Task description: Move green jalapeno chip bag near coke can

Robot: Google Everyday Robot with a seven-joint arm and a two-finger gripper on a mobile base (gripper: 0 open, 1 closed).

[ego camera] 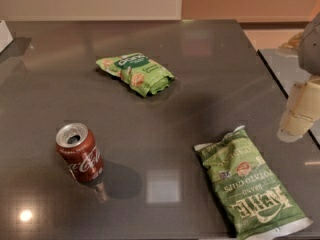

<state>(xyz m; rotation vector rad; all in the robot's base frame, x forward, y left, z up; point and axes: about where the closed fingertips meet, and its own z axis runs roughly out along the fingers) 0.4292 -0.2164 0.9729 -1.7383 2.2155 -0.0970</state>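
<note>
The green jalapeno chip bag (248, 185) lies flat on the dark table at the front right, its white lettering upside down to the camera and its silvery ends showing. The coke can (80, 152) stands upright at the front left, its top opened, far to the left of the bag. My gripper (301, 110) hangs at the right edge of the view, above the table's right side and just behind and to the right of the bag, not touching it.
A smaller light-green snack bag (136, 73) lies at the middle back of the dark table (200, 59). The table's right edge (280, 79) runs close by the gripper. A white object (4, 34) sits at the far left edge.
</note>
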